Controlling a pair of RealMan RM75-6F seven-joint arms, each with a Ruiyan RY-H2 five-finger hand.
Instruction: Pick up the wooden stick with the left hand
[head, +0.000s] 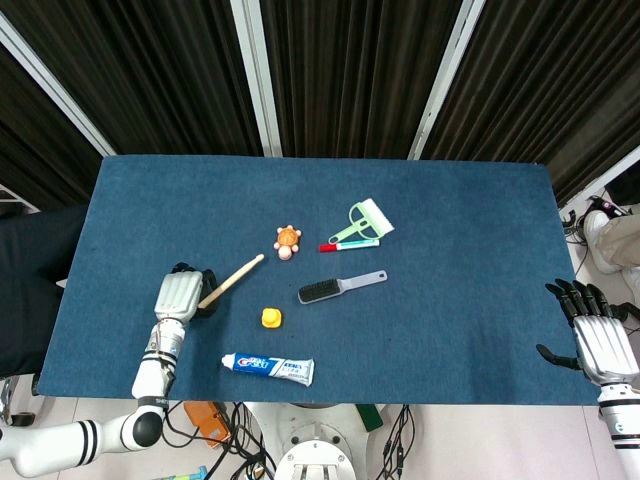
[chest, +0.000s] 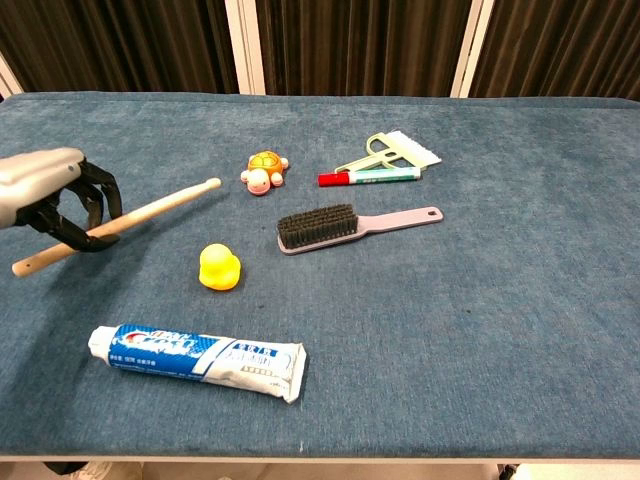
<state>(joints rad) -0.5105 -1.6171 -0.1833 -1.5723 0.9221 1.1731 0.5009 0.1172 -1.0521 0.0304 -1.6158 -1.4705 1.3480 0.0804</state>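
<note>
- Left hand (head: 178, 296) (chest: 52, 192) at the near-left part of the table (head: 470, 220) (chest: 520, 320), silver back turned up, forearm running off toward the near-left corner.
- Dark fingers (chest: 92, 205) curled down and round the wooden stick (head: 231, 279) (chest: 120, 224), grasping it close to its middle.
- Stick tilted, tip pointing far-right toward the turtle toy (head: 288, 241) (chest: 264, 170), butt poking out to the near left of the hand; in the chest view held clear of the cloth along its whole length.
- Right hand (head: 593, 333) at the near-right edge of the head view, beyond the table's edge, fingers spread and released, nothing in them; outside the chest view.
- One wooden stick, one turtle toy, one yellow duck (head: 270, 318) (chest: 219, 267), one toothpaste tube (head: 268, 367) (chest: 196, 357), one brush (head: 341, 287) (chest: 354, 224), one marker (head: 348, 244) (chest: 368, 176), one pale green scraper (head: 361, 222) (chest: 392, 151).
- Duck just near-right of the stick's tip; toothpaste tube nearest of all, lying across the near-left; brush at mid-table; marker and scraper touching, further back on the right of the turtle.
</note>
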